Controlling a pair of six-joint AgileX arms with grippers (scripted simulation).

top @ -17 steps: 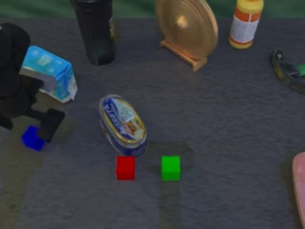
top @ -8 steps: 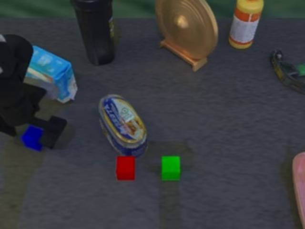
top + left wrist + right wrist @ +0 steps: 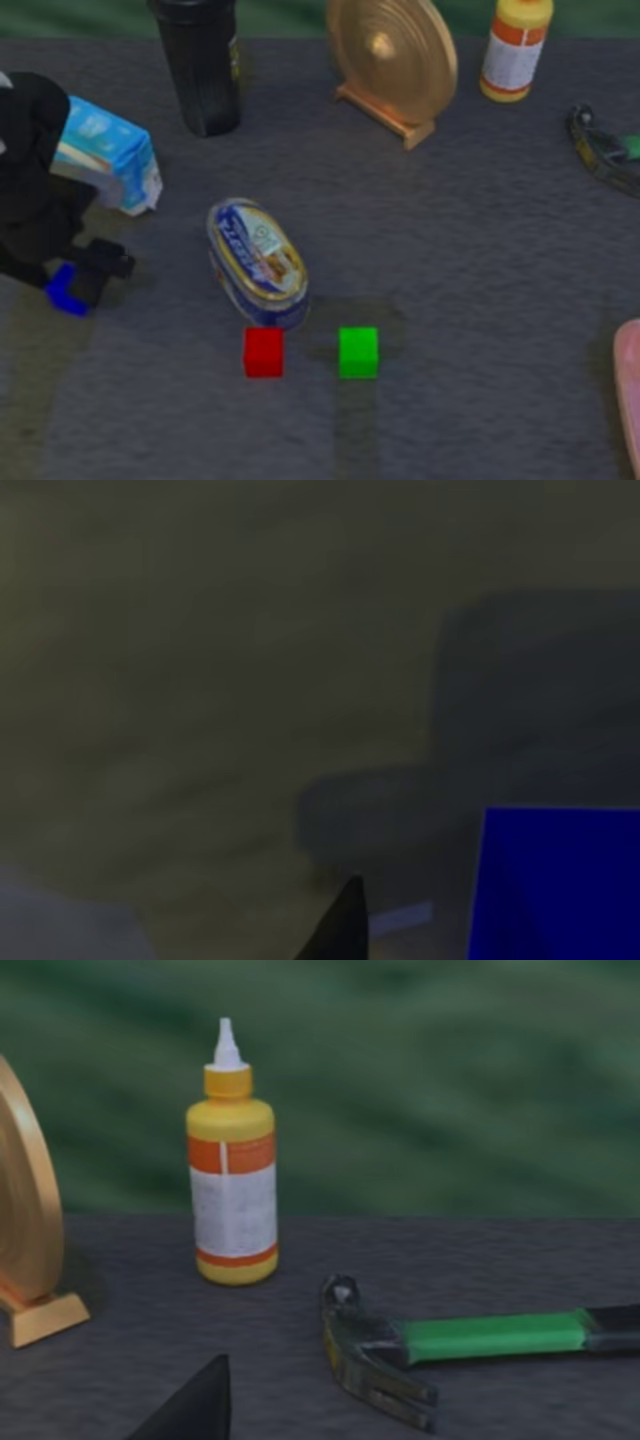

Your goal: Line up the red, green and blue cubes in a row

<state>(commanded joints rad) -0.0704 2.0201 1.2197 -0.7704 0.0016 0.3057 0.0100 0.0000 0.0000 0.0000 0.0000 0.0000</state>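
Note:
The blue cube (image 3: 60, 294) lies at the table's left side, partly covered by my left gripper (image 3: 78, 282), which is shut on it. One dark finger (image 3: 104, 262) presses its right side. In the left wrist view the blue cube (image 3: 560, 890) fills the corner beside one black fingertip (image 3: 345, 925). The red cube (image 3: 263, 352) and the green cube (image 3: 358, 352) sit side by side near the front middle, apart from each other. My right arm is out of the top view. Its wrist view shows one fingertip (image 3: 205, 1405) with nothing held.
An oval tin (image 3: 258, 262) lies just behind the red cube. A light-blue packet (image 3: 108, 155) sits behind the left arm. A black bottle (image 3: 200, 65), a golden disc on a stand (image 3: 392, 60), a yellow bottle (image 3: 515, 48) and a hammer (image 3: 605, 150) line the back. A pink object (image 3: 630, 395) is at the right edge.
The left gripper's fingers have closed in on the blue cube, the right-hand finger moving left against it. The red and green cubes have not moved.

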